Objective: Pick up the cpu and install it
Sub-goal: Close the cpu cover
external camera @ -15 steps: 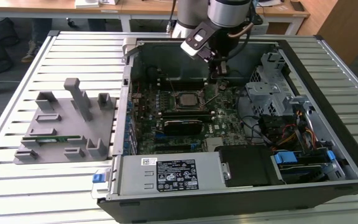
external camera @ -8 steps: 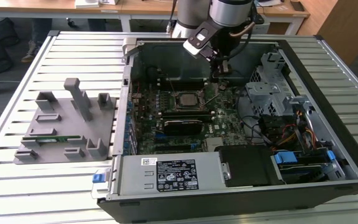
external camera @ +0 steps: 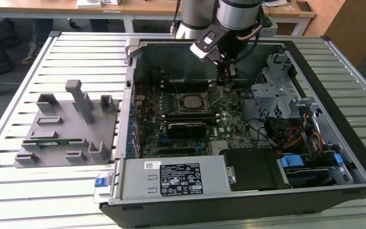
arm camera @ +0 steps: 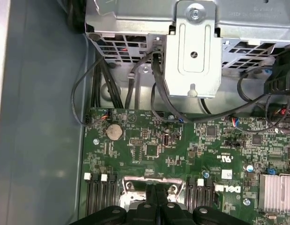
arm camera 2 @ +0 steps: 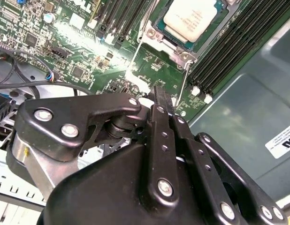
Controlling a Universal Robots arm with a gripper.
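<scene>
On your slatted metal bench (external camera: 81, 62), the cpu (arm camera 2: 192, 18) lies in the white-labelled computer case's (external camera: 189, 62) socket (arm camera 2: 156, 35), gripper (arm camera 2: 158, 96) hovering near, fingers (arm camera 2: 161, 122) pressed together, empty.

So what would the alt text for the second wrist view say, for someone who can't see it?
The silvery cpu sits in its socket on a green motherboard; in front, the black pincer hangs with fingertips together beside the thin metal socket lever.
</scene>
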